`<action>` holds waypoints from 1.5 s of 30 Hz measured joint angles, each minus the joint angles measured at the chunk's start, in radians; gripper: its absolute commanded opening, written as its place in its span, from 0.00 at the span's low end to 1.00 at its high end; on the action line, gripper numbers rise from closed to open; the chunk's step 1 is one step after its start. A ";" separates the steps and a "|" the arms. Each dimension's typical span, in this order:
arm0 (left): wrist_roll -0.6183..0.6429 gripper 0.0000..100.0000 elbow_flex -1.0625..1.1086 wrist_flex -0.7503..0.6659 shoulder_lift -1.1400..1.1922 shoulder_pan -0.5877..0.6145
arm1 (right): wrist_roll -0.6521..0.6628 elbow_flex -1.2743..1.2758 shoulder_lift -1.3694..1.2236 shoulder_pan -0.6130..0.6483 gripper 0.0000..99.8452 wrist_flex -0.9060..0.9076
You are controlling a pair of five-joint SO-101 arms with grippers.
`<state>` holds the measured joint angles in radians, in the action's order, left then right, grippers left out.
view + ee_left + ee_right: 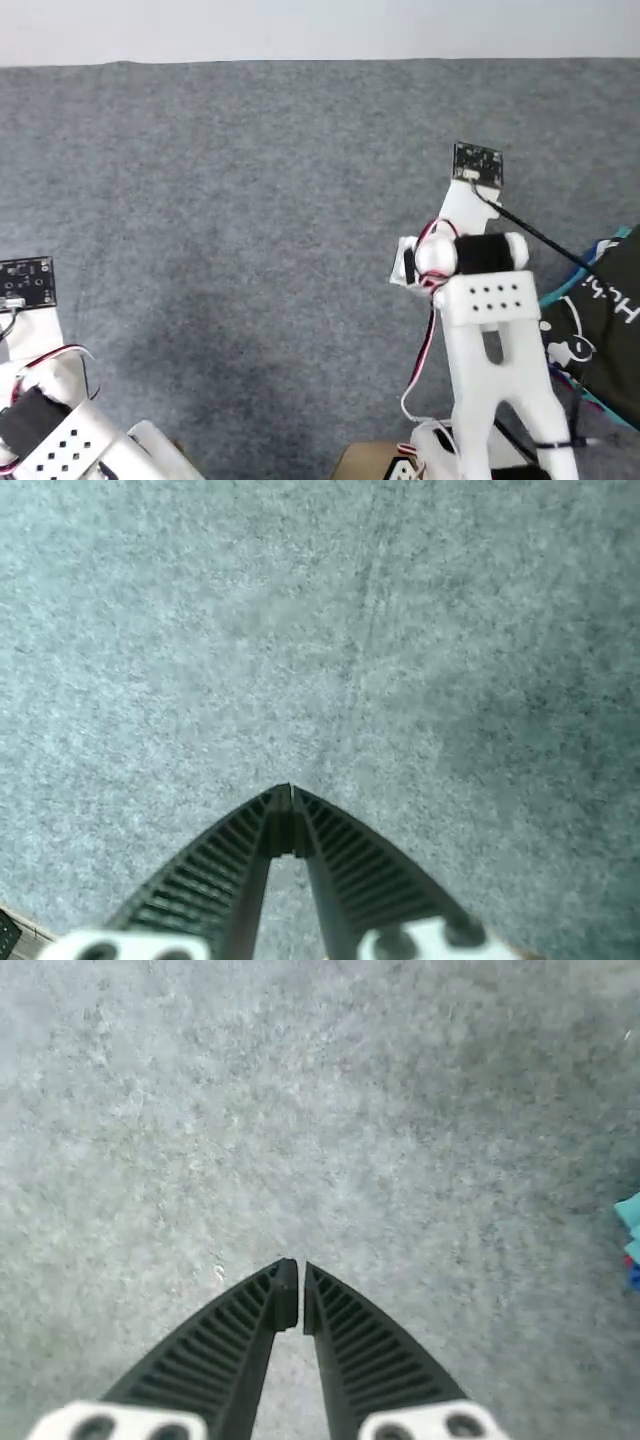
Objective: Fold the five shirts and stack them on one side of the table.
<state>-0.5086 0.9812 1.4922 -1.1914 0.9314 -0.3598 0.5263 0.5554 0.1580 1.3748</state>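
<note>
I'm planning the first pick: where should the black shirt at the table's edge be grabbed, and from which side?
Probably pinch the black shirt at its edge facing the middle of the table, coming in over the bare surface with the right gripper, which is shut now. That edge lies nearest this arm. The rest runs out of frame, with teal cloth beside it.

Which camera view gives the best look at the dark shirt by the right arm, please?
The high view: the dark shirt lies on the grey felt, showing white print and teal cloth beneath. The right wrist view catches a sliver of teal cloth; the left wrist view faces the felt.
</note>
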 measured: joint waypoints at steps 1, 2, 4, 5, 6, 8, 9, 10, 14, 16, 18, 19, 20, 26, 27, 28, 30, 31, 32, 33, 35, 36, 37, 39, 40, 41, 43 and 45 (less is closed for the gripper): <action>0.000 0.00 0.002 -0.003 0.000 0.000 | -0.003 0.017 0.028 0.002 0.01 -0.011; 0.000 0.00 0.003 -0.005 0.000 0.000 | -0.006 0.035 0.057 0.003 0.01 -0.020; 0.002 0.00 0.003 -0.005 0.000 0.000 | -0.006 0.080 0.115 0.005 0.01 -0.044; 0.002 0.00 0.003 -0.005 0.000 0.000 | -0.006 0.104 0.147 0.003 0.01 -0.060; 0.003 0.00 0.009 -0.005 0.000 0.000 | -0.006 0.130 0.180 0.003 0.01 -0.072; 0.005 0.00 0.032 -0.005 0.000 0.000 | -0.006 0.183 0.238 0.005 0.01 -0.084; 0.005 0.00 0.046 -0.011 0.000 0.000 | -0.006 0.207 0.261 0.005 0.01 -0.087; 0.005 0.00 0.061 -0.018 0.000 0.000 | -0.006 0.229 0.282 0.003 0.01 -0.091; 0.006 0.00 0.106 -0.055 0.000 0.000 | -0.006 0.288 0.348 0.003 0.01 -0.092; 0.009 0.00 0.121 -0.060 0.000 -0.020 | -0.006 0.308 0.377 0.003 0.01 -0.092; 0.009 0.00 0.144 -0.060 0.000 -0.055 | -0.006 0.333 0.405 0.003 0.01 -0.092; 0.008 0.00 0.158 -0.060 0.000 -0.081 | -0.006 0.344 0.420 0.003 0.01 -0.092; 0.009 0.00 0.172 -0.060 0.000 -0.112 | -0.006 0.361 0.437 0.003 0.01 -0.092; 0.091 0.00 0.192 -0.087 0.000 -0.338 | -0.006 0.462 0.586 0.003 0.01 -0.103; 0.106 0.00 0.192 -0.095 0.000 -0.377 | 0.005 0.477 0.617 0.003 0.01 -0.104; 0.114 0.00 0.192 -0.100 0.000 -0.417 | 0.018 0.493 0.646 0.003 0.01 -0.106; 0.124 0.00 0.192 -0.103 0.000 -0.499 | 0.055 0.525 0.709 0.003 0.01 -0.109; 0.127 0.00 0.192 -0.103 0.000 -0.540 | 0.074 0.543 0.743 0.003 0.01 -0.109; 0.127 0.00 0.192 -0.103 0.000 -0.578 | 0.087 0.562 0.773 0.003 0.01 -0.109; 0.127 0.00 0.192 -0.106 0.000 -0.618 | 0.101 0.580 0.806 0.003 0.01 -0.109; 0.130 0.00 0.199 -0.127 0.000 -0.695 | 0.126 0.621 0.865 0.003 0.01 -0.109; 0.130 0.00 0.210 -0.144 0.000 -0.729 | 0.140 0.638 0.888 0.003 0.01 -0.109; 0.132 0.00 0.227 -0.169 0.000 -0.761 | 0.152 0.657 0.910 0.002 0.01 -0.109; 0.133 0.00 0.276 -0.229 0.000 -0.822 | 0.183 0.695 0.956 -0.006 0.01 -0.115; 0.133 0.00 0.304 -0.267 0.000 -0.847 | 0.201 0.717 0.974 -0.018 0.01 -0.124; 0.133 0.00 0.333 -0.307 0.000 -0.862 | 0.222 0.743 0.990 -0.037 0.01 -0.133; 0.133 0.00 0.390 -0.391 0.000 -0.884 | 0.261 0.799 1.026 -0.075 0.01 -0.160; 0.133 0.00 0.419 -0.454 0.000 -0.895 | 0.292 0.855 1.063 -0.103 0.01 -0.180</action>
<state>-0.3751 1.4001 1.0380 -1.1914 0.0368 -0.0683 1.3809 1.6187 0.0552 1.1953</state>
